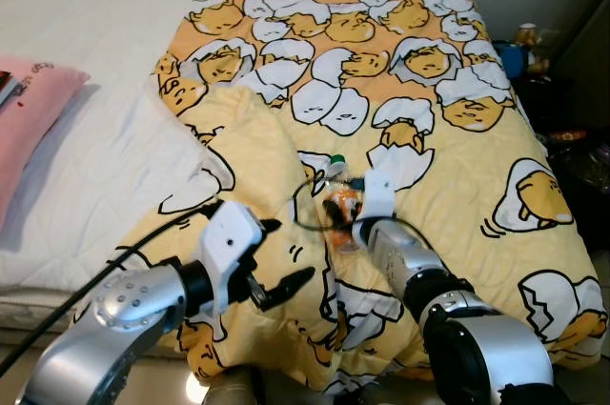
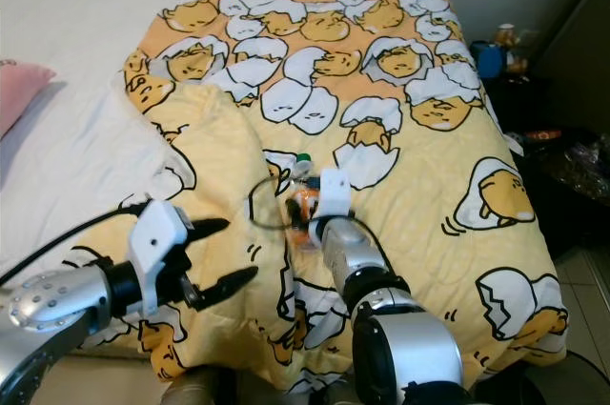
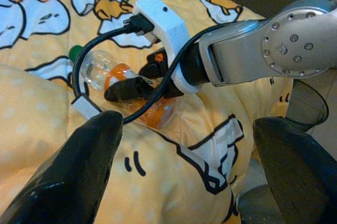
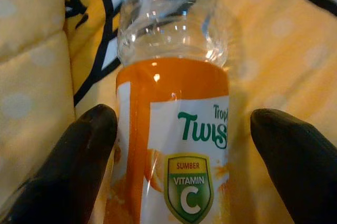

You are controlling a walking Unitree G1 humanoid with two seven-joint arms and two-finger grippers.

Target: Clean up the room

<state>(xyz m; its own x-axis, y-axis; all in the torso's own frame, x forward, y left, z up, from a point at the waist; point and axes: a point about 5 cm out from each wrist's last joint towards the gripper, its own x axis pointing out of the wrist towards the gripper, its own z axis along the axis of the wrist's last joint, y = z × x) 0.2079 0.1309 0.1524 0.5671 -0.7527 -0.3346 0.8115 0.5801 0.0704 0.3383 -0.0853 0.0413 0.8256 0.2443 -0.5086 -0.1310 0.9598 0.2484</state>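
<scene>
The right gripper (image 4: pixel 179 182) has its black fingers spread wide, either side of the clear plastic bottle with an orange label and green cap (image 4: pixel 174 129), which lies between them on the yellow egg-print quilt (image 1: pixel 448 186). Nothing is gripped yet. Best to close squarely on the label, not the slippery neck. The left gripper (image 1: pixel 272 267) hovers open nearby, empty.

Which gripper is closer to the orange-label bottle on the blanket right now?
Right. The right gripper sits at the bottle, open fingers either side of its label. The left gripper hovers open over the blanket, off to the robot's left of the bottle.
</scene>
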